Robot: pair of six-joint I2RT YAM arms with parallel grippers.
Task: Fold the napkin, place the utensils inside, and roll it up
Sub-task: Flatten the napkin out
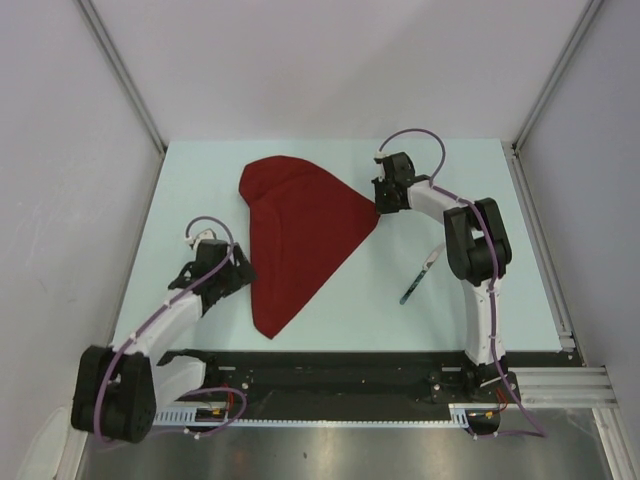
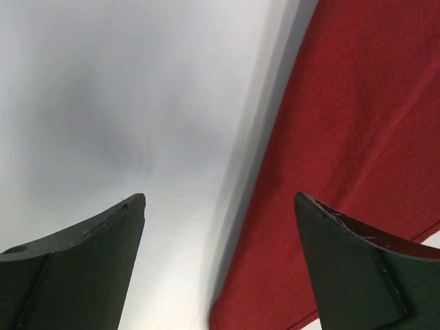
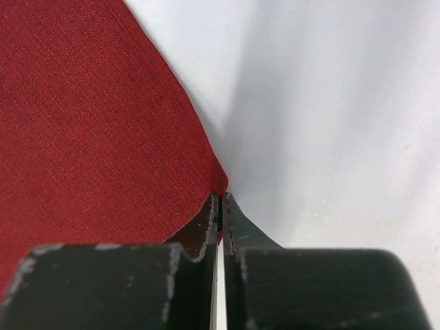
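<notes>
The dark red napkin lies on the table as a rough triangle, with a rounded top and its point toward the near edge. My right gripper is at the napkin's right corner. In the right wrist view the napkin ends in that corner, pinched between the shut right gripper. My left gripper stands open just left of the cloth's left edge. In the left wrist view the left gripper holds nothing, and the napkin passes under its right finger. One utensil lies beside the right arm, partly hidden by it.
The pale table top has raised rails at its left and right sides. A black base rail runs along the near edge. The right arm's elbow rises over the table's right part.
</notes>
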